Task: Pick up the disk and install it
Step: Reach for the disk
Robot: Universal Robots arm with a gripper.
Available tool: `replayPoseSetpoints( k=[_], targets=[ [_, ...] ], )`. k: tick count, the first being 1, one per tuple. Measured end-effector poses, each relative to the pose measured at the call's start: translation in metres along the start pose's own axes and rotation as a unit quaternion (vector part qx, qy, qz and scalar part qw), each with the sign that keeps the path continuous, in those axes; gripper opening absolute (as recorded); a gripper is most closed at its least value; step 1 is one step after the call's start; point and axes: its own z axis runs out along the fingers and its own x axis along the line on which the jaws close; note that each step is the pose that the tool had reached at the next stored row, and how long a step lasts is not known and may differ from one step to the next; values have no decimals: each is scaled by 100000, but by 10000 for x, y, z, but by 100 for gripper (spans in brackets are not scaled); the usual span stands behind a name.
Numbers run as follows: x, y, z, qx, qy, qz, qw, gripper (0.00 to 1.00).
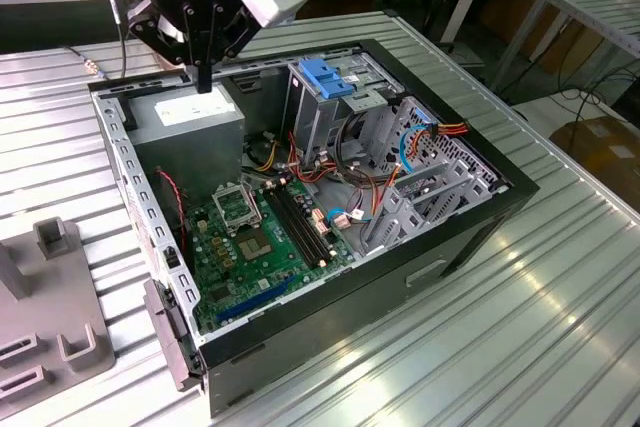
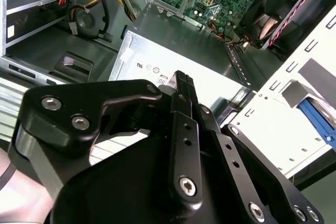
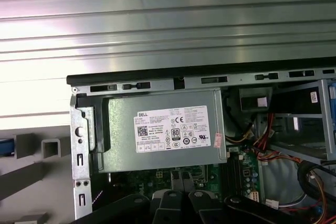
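My gripper [image 1: 204, 79] hangs over the back corner of the open computer case [image 1: 470, 237], just above the grey power-supply box [image 1: 190, 119]. Its black fingers are pressed together with nothing between them, which also shows in the second wrist view [image 2: 181, 80]. The disk appears just as a bright blue rail edge outside the case wall, in the second wrist view [image 2: 317, 119] and in the first wrist view [image 3: 5, 147], beside a grey holder. The rest of it is out of frame. The metal drive cage with a blue latch [image 1: 325, 77] stands in the case on the exterior view's right of the gripper.
The green motherboard [image 1: 255, 237] and loose coloured cables [image 1: 400, 147] fill the case floor. A grey slotted fixture [image 1: 50, 337] sits on the ribbed metal table [image 1: 520, 347] at the exterior view's left. The power supply's white label [image 3: 172, 129] lies under the wrist.
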Motion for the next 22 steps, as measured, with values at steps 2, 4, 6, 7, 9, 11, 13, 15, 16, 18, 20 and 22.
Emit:
replayPoseSetpoints(
  k=[2, 4, 6, 7, 9, 11, 13, 15, 16, 18, 20, 22],
  targets=[
    [6, 0, 0, -1, -1, 0, 100000, 10],
    [14, -1, -1, 2, 1, 0, 100000, 10],
    [26, -2, 0, -2, -2, 1, 100000, 10],
    [32, -2, -1, 0, 0, 1, 100000, 10],
    [42, -3, -1, 2, 2, -1, 100000, 10],
    [50, -4, -1, -2, -1, -1, 100000, 10],
    [56, -4, -2, 1, 1, -2, 100000, 10],
    [62, -5, -2, -1, -1, -2, 100000, 10],
    [70, -5, -2, 1, -1, 0, 100000, 10],
    [77, -6, -2, 0, 2, -1, 100000, 10],
    [84, -6, -2, 1, 0, -1, 100000, 10],
    [92, -7, -3, 3, 1, -1, 100000, 10]
  ],
)
